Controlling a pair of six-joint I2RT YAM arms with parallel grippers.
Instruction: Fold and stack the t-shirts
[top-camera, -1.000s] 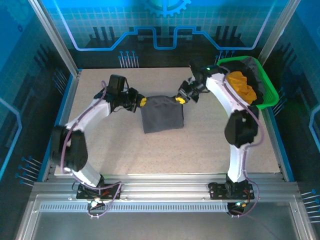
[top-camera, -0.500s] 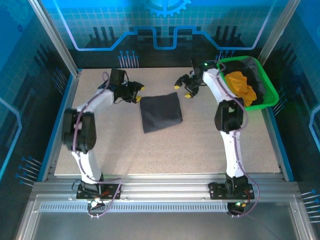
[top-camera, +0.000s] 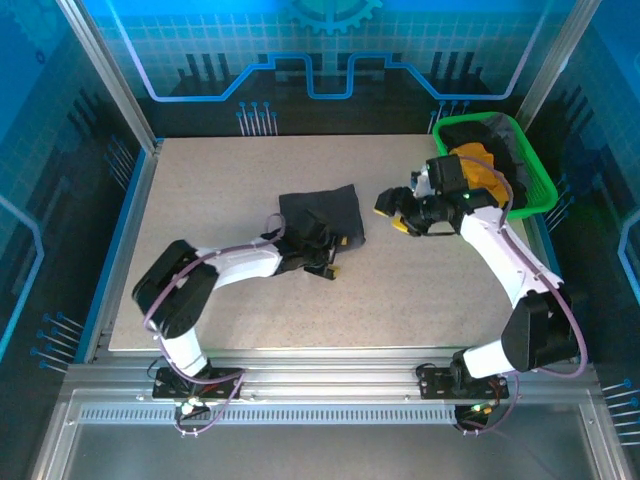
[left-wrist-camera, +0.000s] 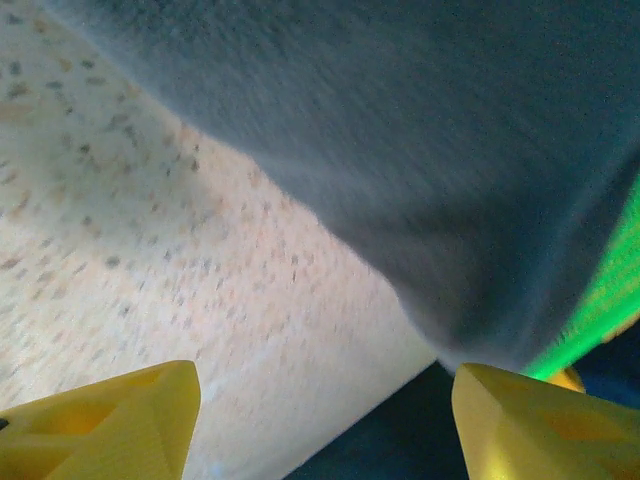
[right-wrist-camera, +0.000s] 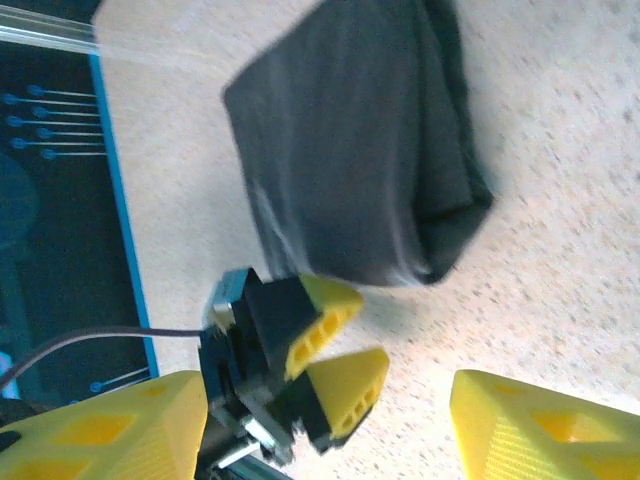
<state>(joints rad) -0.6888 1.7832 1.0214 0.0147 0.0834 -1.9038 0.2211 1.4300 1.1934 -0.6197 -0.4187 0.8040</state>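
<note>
A speckled beige table (top-camera: 450, 300) sits inside blue-lit walls (top-camera: 200, 50), with an aluminium rail (top-camera: 330, 385) along its 6 o'clock edge. The folded dark t-shirt (top-camera: 322, 210) lies flat near the table's middle. The green basket (top-camera: 540, 185) stands at the 2 o'clock corner and holds the orange t-shirt (top-camera: 482, 168) and a second dark t-shirt (top-camera: 505, 135).

The left gripper (top-camera: 336, 256) is at the folded shirt's 6 o'clock edge, its fingers spread with nothing between them. The right gripper (top-camera: 394, 214) is at the shirt's 3 o'clock side, clear of the cloth, its jaws likewise parted and empty.

In the top view the left wrist covers the shirt's near edge, and the right arm crosses part of the basket. The shape of the basket's dark shirt cannot be made out. The left wrist view is blurred, so whether a fingertip touches the cloth cannot be told.

0.5 s ago the left gripper was at the shirt's 10 o'clock side and the right one near its 1 o'clock corner. Both have swung nearer the bases since, while the shirt has kept its place.
</note>
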